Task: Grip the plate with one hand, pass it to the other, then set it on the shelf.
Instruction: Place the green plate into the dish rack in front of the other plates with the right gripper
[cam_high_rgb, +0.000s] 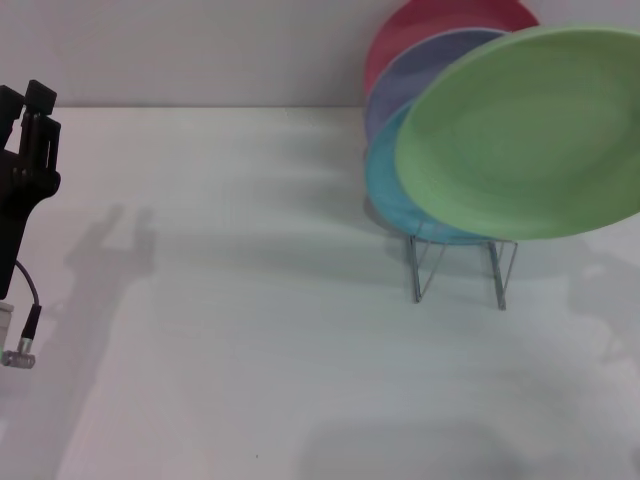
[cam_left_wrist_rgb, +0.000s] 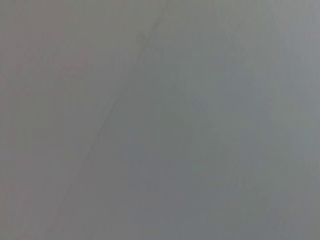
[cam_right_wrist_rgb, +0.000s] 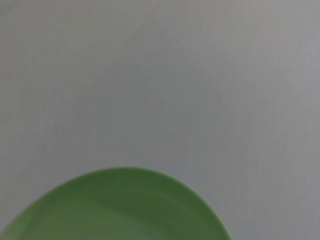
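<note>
The plate (cam_high_rgb: 525, 130) is running off the right edge of the head view, so whatever is holding it is lying out of frame. It is covering most of the teal-blue plate (cam_high_rgb: 385, 180), the lavender plate (cam_high_rgb: 415, 65) and the red plate (cam_high_rgb: 420, 25), and is hiding the upper loops of the shelf (cam_high_rgb: 455, 265). The left gripper (cam_high_rgb: 32, 120) is being cut by the left edge, its fingers part open. In the right wrist view the plate (cam_right_wrist_rgb: 120, 210) is being cropped by the frame edge.
</note>
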